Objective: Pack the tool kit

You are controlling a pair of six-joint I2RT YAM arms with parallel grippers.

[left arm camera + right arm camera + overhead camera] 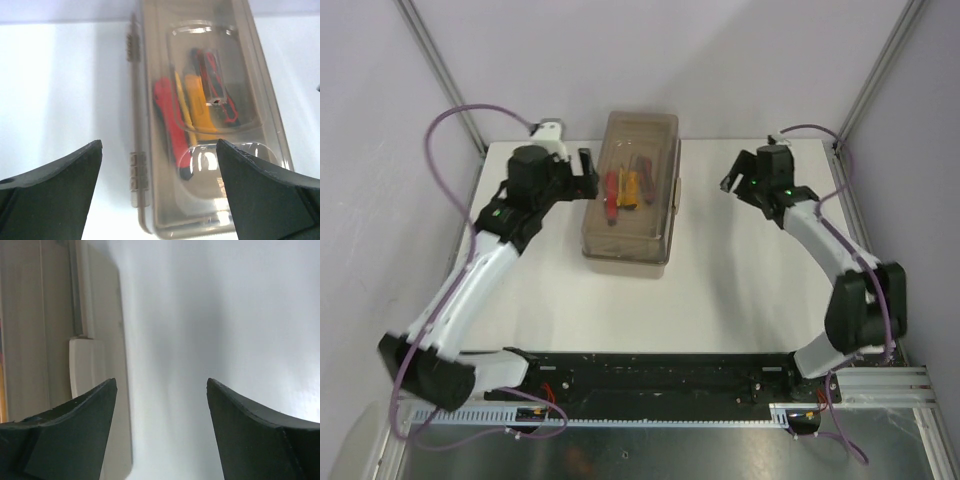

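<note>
The beige toolbox (632, 190) stands at the back middle of the white table, its smoky lid down. Red, yellow and dark-handled tools (623, 188) show through the lid, also in the left wrist view (192, 112). My left gripper (587, 172) is open and empty, just left of the box, its jaws wide above the box's hinge side (136, 170). My right gripper (732, 183) is open and empty, right of the box. In the right wrist view the box's latch side (85, 365) shows at the left, apart from the fingers.
The white table (720, 290) lies between the arms. A black rail (650, 375) runs along the near edge. Metal frame posts (440, 70) stand at the back corners. Purple cables (445, 130) hang off both arms.
</note>
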